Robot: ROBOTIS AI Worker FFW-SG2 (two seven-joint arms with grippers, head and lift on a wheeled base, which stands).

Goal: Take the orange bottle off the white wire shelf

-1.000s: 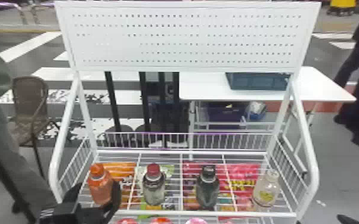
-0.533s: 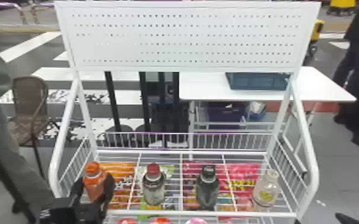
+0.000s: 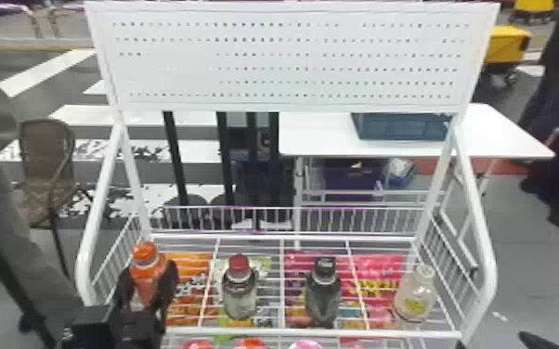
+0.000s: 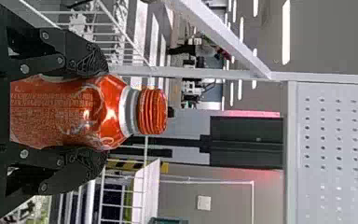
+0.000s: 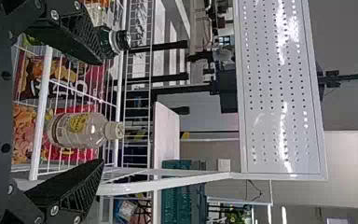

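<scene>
Orange bottle (image 4: 70,112) upright at L end of row, L hand (image 4: 105,112) pinching it, one finger flat to each side of the body. Grip is below the shoulder, cap (image 4: 153,111) left free past the tips; prob. so I squeeze the full part, not the narrow neck. L arm suits it, that end being on its side. Can't tell if the base is on or off the wires. R hand (image 5: 101,112) spread, nothing btwn its fingers; I read it as parked.

White wire shelf (image 3: 320,332) under it all: front rail standing btwn me and the bottles, so next move shd be straight up b4 any pull back, else base may catch.

Along the row, red-capped bottle (image 3: 240,292), black-capped bottle (image 3: 323,294), clear bottle (image 3: 413,299), spaced apart, presumably for finger room. Snack bags (image 3: 376,274) seen thru the wires.

L side panel (image 3: 116,264) v. close to outer finger; I'd not swing that way. Pegboard (image 3: 283,60) up behind. Beyond, white worktop (image 3: 315,134) w/ blue crate (image 3: 401,126).
</scene>
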